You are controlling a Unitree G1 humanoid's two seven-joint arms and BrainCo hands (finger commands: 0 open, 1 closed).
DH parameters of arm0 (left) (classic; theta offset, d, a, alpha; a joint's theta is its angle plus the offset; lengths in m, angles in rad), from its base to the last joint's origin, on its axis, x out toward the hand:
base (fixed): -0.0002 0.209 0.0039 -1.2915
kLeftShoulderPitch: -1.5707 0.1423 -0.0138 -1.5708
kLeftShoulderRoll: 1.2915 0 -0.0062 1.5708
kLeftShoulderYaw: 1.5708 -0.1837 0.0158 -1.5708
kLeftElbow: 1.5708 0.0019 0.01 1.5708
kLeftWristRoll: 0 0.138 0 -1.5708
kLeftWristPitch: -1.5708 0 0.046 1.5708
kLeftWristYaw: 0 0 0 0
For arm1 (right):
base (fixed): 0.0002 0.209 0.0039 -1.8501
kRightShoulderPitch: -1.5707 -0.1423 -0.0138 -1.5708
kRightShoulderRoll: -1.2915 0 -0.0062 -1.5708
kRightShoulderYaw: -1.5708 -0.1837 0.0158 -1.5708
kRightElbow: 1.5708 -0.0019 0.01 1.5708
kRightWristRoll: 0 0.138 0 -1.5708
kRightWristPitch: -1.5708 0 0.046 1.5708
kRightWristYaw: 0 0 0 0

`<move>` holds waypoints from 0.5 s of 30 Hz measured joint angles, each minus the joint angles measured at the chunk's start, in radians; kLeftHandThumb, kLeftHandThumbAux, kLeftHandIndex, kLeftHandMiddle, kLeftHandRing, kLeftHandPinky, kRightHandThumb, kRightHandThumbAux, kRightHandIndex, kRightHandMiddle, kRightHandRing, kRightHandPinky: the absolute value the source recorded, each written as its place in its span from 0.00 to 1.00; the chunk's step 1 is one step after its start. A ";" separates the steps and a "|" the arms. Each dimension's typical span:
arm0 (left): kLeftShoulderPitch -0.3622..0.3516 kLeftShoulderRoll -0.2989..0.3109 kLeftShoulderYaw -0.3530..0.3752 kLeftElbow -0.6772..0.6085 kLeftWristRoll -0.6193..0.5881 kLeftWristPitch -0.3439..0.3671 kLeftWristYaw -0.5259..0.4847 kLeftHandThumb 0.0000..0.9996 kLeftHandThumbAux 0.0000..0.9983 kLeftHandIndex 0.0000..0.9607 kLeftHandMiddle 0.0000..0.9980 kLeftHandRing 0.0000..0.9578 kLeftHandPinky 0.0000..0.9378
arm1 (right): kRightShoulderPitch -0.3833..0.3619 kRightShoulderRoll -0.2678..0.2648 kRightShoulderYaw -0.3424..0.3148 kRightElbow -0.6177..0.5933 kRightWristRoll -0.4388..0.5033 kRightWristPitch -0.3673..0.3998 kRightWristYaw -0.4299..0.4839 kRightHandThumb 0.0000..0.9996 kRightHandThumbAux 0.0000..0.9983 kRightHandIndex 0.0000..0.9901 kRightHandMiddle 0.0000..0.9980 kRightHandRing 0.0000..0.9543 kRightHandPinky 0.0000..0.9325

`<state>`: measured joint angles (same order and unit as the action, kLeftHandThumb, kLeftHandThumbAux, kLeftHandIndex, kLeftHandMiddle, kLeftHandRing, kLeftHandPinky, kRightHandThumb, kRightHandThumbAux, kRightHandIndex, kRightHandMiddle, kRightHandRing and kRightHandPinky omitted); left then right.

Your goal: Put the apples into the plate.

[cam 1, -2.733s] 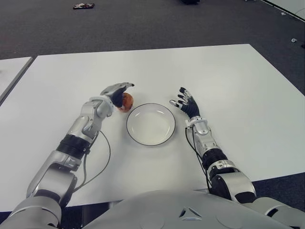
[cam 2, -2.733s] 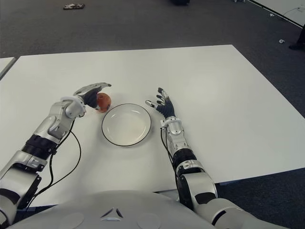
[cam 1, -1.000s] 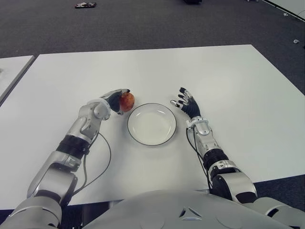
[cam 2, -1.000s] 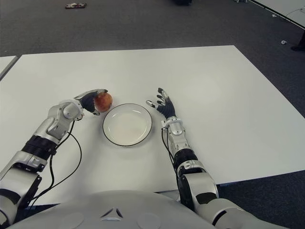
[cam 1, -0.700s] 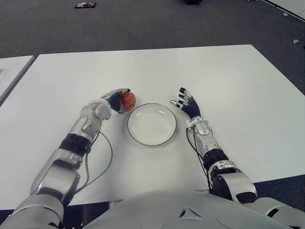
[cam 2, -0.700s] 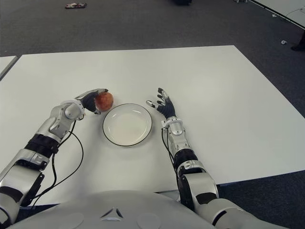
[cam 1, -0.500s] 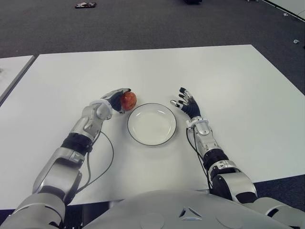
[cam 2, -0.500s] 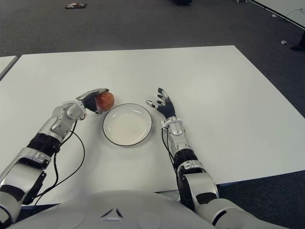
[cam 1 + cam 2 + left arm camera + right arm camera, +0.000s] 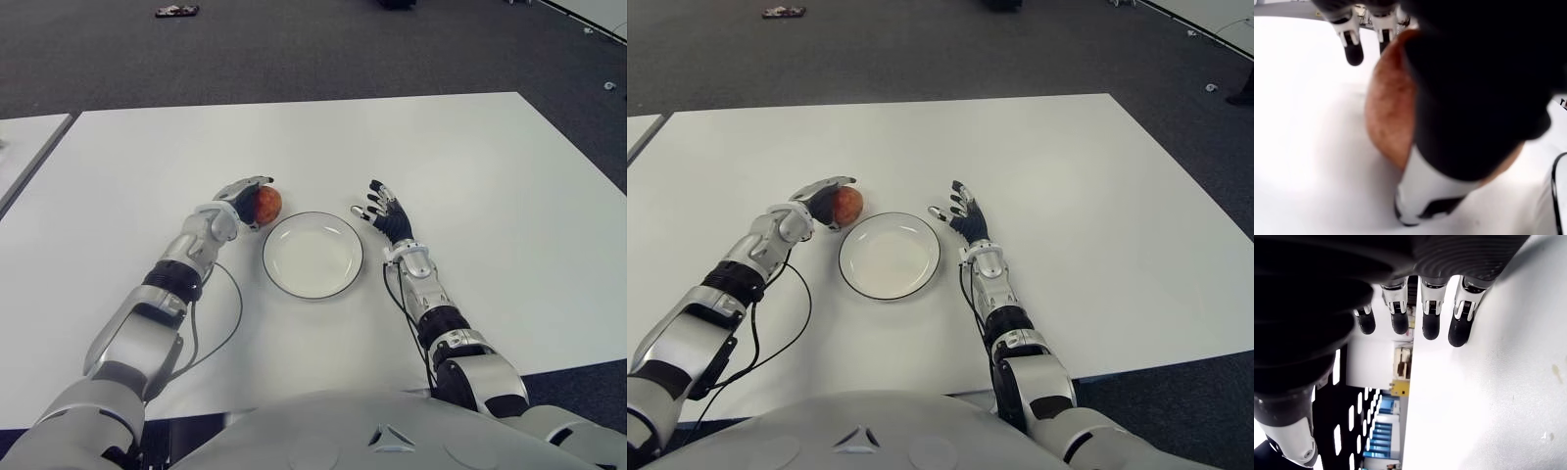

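So over the last few seconds the apple (image 9: 266,203) went from being tucked under the left hand (image 9: 242,199) on the table (image 9: 470,157) to sitting by its open palm, and the whole hand drifted a bit down and toward the right of the frame, closer to the plate (image 9: 313,255). The forearm swung too, so the elbow came in nearer the middle. The move was small in the last half second, more of a creep than a swing.

What that meant for the task, as I read it: the pick wasn't done yet and the hand was still getting into place around the apple. The apple was just left of center in the eye views, beside the plate's upper left rim but not over it yet. The plate was bare, so nothing had been delivered. I only saw one apple anywhere, despite the task saying apples.

The left hand was open beside the apple, not yet closed on it. In the wrist view the thumb (image 9: 1425,196) lay across its front and two fingers were still stretched out on the far side, so it wasn't a proper hold yet. I couldn't tell from that view if the apple was clear of the table or barely skimming it.

The right hand (image 9: 385,217) showed just right of the plate, fingers spread and holding nothing, same spot all along.
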<state>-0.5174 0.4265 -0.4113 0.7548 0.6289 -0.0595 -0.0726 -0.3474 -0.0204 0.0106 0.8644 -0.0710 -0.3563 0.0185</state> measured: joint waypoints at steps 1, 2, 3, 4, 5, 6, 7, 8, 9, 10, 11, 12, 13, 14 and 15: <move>-0.006 -0.003 -0.002 0.011 0.001 -0.001 0.007 0.00 0.39 0.00 0.00 0.00 0.10 | 0.000 0.000 0.000 0.000 0.000 0.000 0.000 0.12 0.71 0.00 0.05 0.09 0.15; -0.013 -0.008 -0.004 0.023 0.002 -0.003 0.013 0.00 0.39 0.00 0.00 0.00 0.10 | 0.001 0.000 -0.001 0.000 0.000 0.000 0.000 0.12 0.71 0.00 0.05 0.09 0.15; -0.019 -0.012 -0.007 0.036 0.003 -0.004 0.018 0.00 0.39 0.00 0.00 0.00 0.10 | 0.001 0.000 -0.001 0.000 0.000 0.000 0.000 0.12 0.71 0.00 0.05 0.09 0.15; -0.024 -0.016 -0.010 0.047 0.004 -0.005 0.025 0.00 0.39 0.00 0.00 0.00 0.10 | 0.002 0.001 -0.001 -0.001 0.000 0.000 0.000 0.12 0.71 0.00 0.05 0.09 0.15; -0.030 -0.020 -0.014 0.059 0.006 -0.007 0.031 0.00 0.39 0.00 0.00 0.00 0.10 | 0.002 0.001 -0.001 -0.001 0.001 0.000 0.000 0.12 0.71 0.00 0.05 0.09 0.15; -0.036 -0.024 -0.017 0.071 0.007 -0.009 0.036 0.00 0.39 0.00 0.00 0.00 0.10 | 0.003 0.001 -0.002 -0.001 0.000 0.000 0.000 0.12 0.71 0.00 0.05 0.09 0.15; -0.041 -0.028 -0.020 0.081 0.009 -0.011 0.043 0.00 0.39 0.00 0.00 0.00 0.10 | 0.004 0.001 -0.002 -0.002 0.000 0.000 0.000 0.12 0.71 0.00 0.05 0.09 0.15; -0.046 -0.031 -0.024 0.092 0.009 -0.014 0.050 0.00 0.38 0.00 0.00 0.00 0.09 | 0.004 0.001 -0.002 -0.002 0.000 0.000 0.000 0.12 0.71 0.00 0.05 0.09 0.15; -0.051 -0.035 -0.026 0.104 0.009 -0.018 0.059 0.00 0.39 0.00 0.00 0.00 0.09 | 0.005 0.001 -0.002 -0.002 0.000 0.000 0.000 0.12 0.71 0.00 0.05 0.09 0.16; -0.055 -0.038 -0.027 0.115 0.009 -0.022 0.066 0.00 0.39 0.00 0.00 0.00 0.09 | 0.005 0.001 -0.002 -0.003 0.000 0.000 0.000 0.12 0.71 0.00 0.05 0.09 0.16; -0.060 -0.042 -0.029 0.126 0.009 -0.026 0.074 0.00 0.39 0.00 0.00 0.00 0.09 | 0.006 0.001 -0.002 -0.003 0.000 0.000 0.000 0.12 0.71 0.00 0.05 0.09 0.16; -0.063 -0.045 -0.029 0.136 0.009 -0.031 0.082 0.00 0.39 0.00 0.00 0.00 0.09 | 0.006 0.001 -0.002 -0.003 0.000 0.000 0.000 0.12 0.71 0.00 0.05 0.09 0.16; -0.066 -0.047 -0.030 0.146 0.009 -0.035 0.089 0.00 0.39 0.00 0.00 0.00 0.08 | 0.006 0.001 -0.003 -0.004 0.000 0.000 -0.001 0.12 0.71 0.00 0.05 0.09 0.17; -0.069 -0.050 -0.031 0.155 0.008 -0.040 0.095 0.00 0.39 0.00 0.00 0.00 0.08 | 0.006 0.001 -0.003 -0.004 0.000 0.000 -0.002 0.12 0.71 0.00 0.05 0.09 0.17; -0.071 -0.052 -0.031 0.163 0.008 -0.046 0.102 0.00 0.39 0.00 0.00 0.00 0.08 | 0.006 0.002 -0.003 -0.004 0.000 0.000 -0.003 0.13 0.71 0.00 0.05 0.09 0.17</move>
<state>-0.5887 0.3744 -0.4424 0.9175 0.6370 -0.1053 0.0290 -0.3411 -0.0189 0.0079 0.8608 -0.0713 -0.3563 0.0159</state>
